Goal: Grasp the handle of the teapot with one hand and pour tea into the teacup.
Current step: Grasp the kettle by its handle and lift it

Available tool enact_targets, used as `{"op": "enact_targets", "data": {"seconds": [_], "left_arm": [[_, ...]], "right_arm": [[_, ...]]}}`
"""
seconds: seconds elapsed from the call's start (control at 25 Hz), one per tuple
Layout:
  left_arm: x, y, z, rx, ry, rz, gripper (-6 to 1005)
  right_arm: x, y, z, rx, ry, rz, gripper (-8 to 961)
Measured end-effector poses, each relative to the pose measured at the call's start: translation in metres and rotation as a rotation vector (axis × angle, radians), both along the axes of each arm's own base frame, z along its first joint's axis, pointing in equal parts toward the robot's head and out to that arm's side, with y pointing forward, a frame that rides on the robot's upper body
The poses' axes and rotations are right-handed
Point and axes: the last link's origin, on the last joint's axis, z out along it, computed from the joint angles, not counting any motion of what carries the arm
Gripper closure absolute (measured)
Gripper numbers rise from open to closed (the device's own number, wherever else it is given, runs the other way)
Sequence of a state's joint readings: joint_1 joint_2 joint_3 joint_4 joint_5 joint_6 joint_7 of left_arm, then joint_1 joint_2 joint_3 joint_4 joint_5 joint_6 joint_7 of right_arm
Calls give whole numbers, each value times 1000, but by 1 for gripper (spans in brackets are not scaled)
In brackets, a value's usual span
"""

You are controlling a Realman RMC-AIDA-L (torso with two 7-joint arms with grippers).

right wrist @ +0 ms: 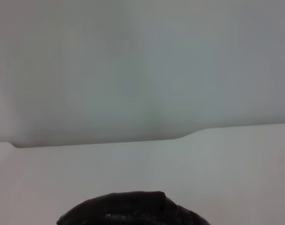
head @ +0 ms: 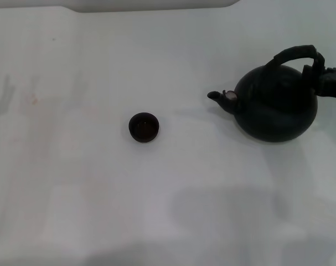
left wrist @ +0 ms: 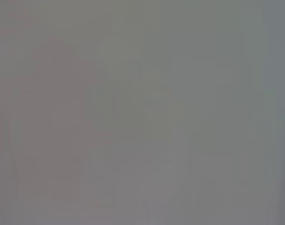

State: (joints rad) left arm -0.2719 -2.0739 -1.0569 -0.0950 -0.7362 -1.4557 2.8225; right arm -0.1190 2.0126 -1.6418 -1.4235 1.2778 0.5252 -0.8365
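The round matte black teapot [head: 275,105] stands on the white table at the right, its short spout [head: 218,97] pointing left toward the teacup. Its black arched handle [head: 292,53] rises over the top. My right hand [head: 327,77] reaches in from the right edge, and its black fingers [head: 317,65] are wrapped on the handle's right end. The small dark teacup [head: 143,127] sits upright near the middle of the table, well left of the spout. The right wrist view shows the white table and a dark rounded part of the teapot [right wrist: 133,208]. My left gripper is out of view.
The white table [head: 73,183] has a raised white edge [head: 151,5] along the back. A soft shadow [head: 228,216] lies on the table in front of the teapot. The left wrist view shows only a plain grey surface.
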Motion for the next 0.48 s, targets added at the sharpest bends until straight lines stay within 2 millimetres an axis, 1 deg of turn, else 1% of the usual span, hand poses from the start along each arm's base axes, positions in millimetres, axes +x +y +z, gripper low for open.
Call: {"op": "enact_targets", "data": {"seconds": [0.2, 0.32, 0.48], "left_arm": [[0, 0, 0, 0, 0, -1, 109], [0, 0, 0, 0, 0, 0, 109], [-1, -1, 0, 0, 0, 3, 109]], "right_arm": [[1, 1, 1, -5, 8, -7, 777], [-5, 2, 5, 3, 3, 17, 776], [-19, 5, 7, -7, 14, 57, 776]]}}
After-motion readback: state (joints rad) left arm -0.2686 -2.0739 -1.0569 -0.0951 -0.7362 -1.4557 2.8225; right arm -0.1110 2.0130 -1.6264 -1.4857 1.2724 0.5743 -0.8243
